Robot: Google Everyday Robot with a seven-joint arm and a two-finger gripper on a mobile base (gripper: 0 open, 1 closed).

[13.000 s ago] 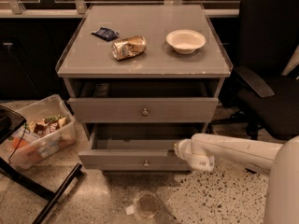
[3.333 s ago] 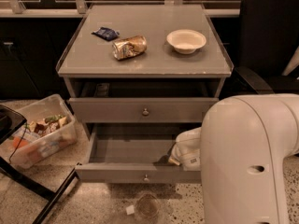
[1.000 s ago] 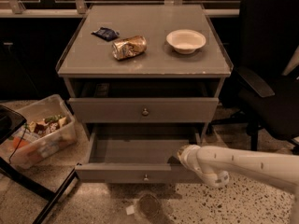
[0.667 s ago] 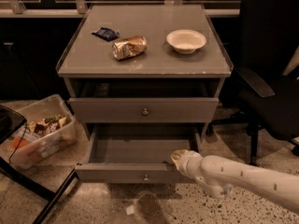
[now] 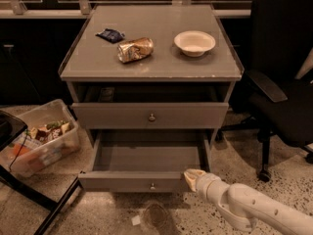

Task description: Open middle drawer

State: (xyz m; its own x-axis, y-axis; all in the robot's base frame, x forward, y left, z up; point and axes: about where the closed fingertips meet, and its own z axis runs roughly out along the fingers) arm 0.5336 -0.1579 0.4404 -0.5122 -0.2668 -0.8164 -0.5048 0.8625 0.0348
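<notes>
The middle drawer is a grey flat-fronted drawer with a small round knob. It stands pulled well out, and its inside is bare. Above it a partly open grey drawer has its own knob. Whatever lies below the open drawer is hidden by it. My gripper is at the right end of the open drawer's front, at its top edge, right of the knob. My white arm runs off to the lower right.
On the cabinet top lie a crushed can, a white bowl and a blue packet. A black office chair stands right. A clear bin of snacks and a black stand leg are left. A small object lies on the floor in front.
My gripper has slid toward the camera along the drawer's right front corner. The drawer stays pulled out as before.
</notes>
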